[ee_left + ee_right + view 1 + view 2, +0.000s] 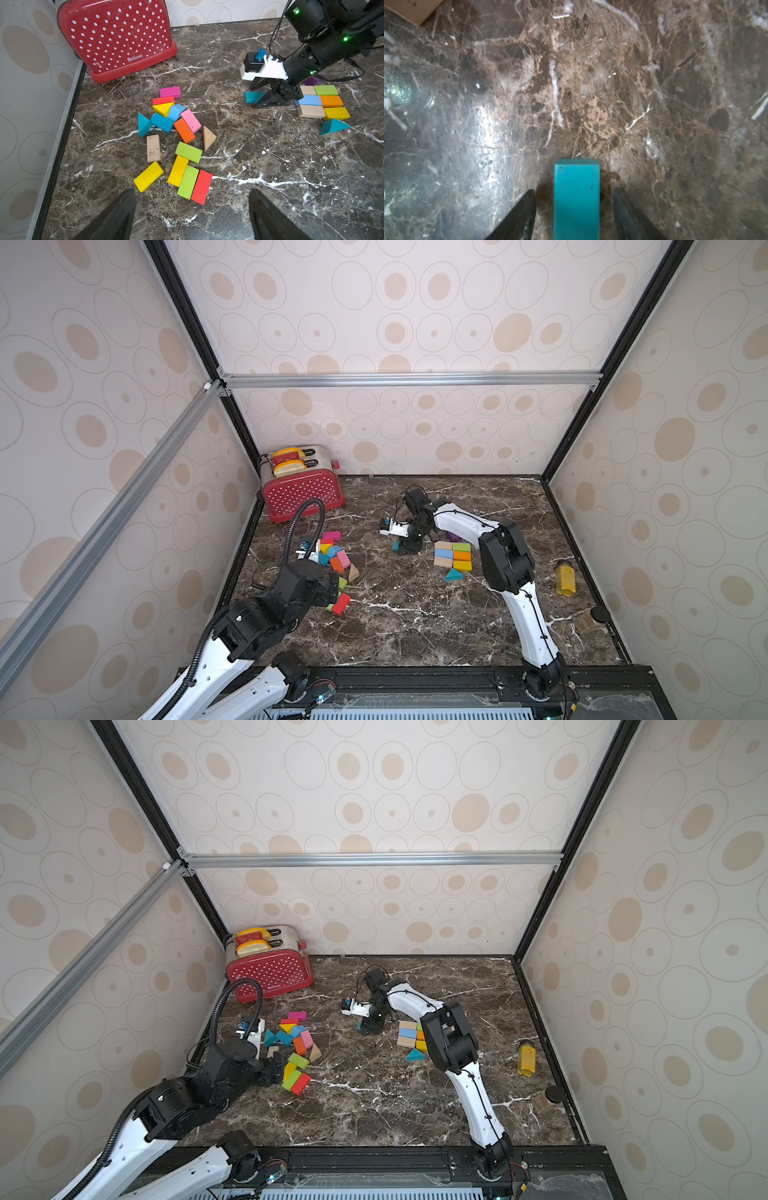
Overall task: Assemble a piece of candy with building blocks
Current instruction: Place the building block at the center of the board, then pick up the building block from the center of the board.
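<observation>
A loose heap of building blocks (pixel 176 128) in many colours lies on the marble near the left wall, also seen in a top view (pixel 334 556). My left gripper (pixel 191 190) hovers open just short of the heap, with nothing between its fingers. Right of centre, several bricks (pixel 453 556) lie packed into a rectangle with a teal wedge (pixel 454 575) at its near edge. My right gripper (pixel 574 190) is low over the table to the left of that rectangle. It stands open astride a teal block (pixel 576 199), with a gap on each side. That teal block (pixel 396 546) rests on the marble.
A red polka-dot toaster (pixel 303 493) stands in the back left corner. A mustard-yellow bottle (pixel 565 580) and a dark-lidded jar (pixel 590 620) sit by the right wall. A purple block (pixel 453 536) lies behind the rectangle, partly under the right arm.
</observation>
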Tool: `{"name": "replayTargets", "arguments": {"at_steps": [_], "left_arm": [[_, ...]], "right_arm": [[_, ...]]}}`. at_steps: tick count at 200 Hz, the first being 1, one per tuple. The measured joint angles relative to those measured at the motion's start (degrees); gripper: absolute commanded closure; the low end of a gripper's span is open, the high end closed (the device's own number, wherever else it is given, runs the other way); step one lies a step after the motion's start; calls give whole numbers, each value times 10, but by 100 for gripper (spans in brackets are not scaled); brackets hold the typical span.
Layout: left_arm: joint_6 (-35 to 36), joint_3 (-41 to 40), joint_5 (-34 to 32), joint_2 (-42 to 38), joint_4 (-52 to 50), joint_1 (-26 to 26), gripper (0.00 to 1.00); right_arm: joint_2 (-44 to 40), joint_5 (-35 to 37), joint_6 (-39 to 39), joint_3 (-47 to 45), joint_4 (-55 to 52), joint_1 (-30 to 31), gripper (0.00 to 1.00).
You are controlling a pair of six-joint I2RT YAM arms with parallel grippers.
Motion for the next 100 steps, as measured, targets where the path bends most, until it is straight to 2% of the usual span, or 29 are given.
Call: {"name": "replayTargets", "arguments": {"at_steps": [28, 69, 81, 100], "left_arm": [[-8, 0, -5, 22, 0, 0, 17], [-63, -32, -1, 87, 30, 10, 18], [-76, -51, 24, 122, 61, 40, 23], [-94, -74, 74, 201, 120, 116, 27]], "right_arm": [[-46, -3, 30, -42, 24, 0, 36], [-252, 7, 146, -226, 138, 0, 37], [-318, 9, 190, -295, 181, 0, 37], [-411, 9, 261, -409, 246, 2, 39]]}}
